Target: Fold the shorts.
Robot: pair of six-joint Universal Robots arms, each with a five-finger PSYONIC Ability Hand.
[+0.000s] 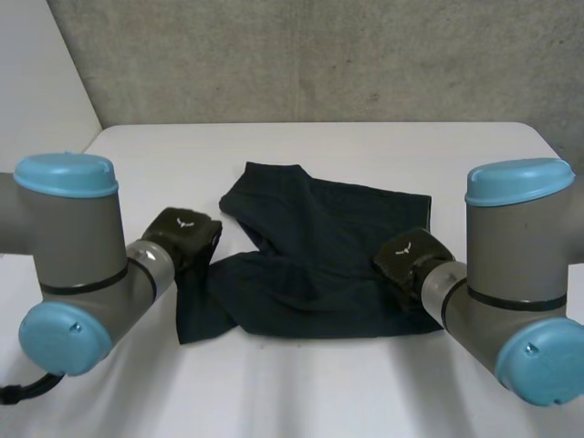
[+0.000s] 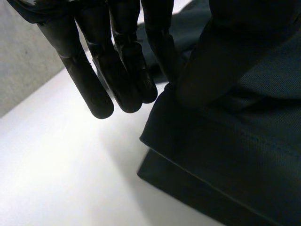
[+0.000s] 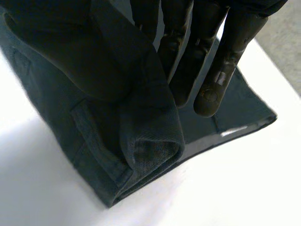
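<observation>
Dark navy shorts (image 1: 310, 255) lie partly folded and rumpled in the middle of the white table (image 1: 319, 392). My left hand (image 1: 182, 235) is at the shorts' left edge. In its wrist view, its straight fingers (image 2: 99, 80) and thumb pinch a raised fold of the cloth (image 2: 235, 141). My right hand (image 1: 411, 258) is at the shorts' right edge. There its fingers (image 3: 225, 52) and thumb pinch a lifted, doubled-over hem of the shorts (image 3: 141, 141).
Bare white table lies in front of the shorts, behind them and on both sides. A grey concrete wall (image 1: 319, 55) stands behind the table's far edge. Both arms reach in from the near corners.
</observation>
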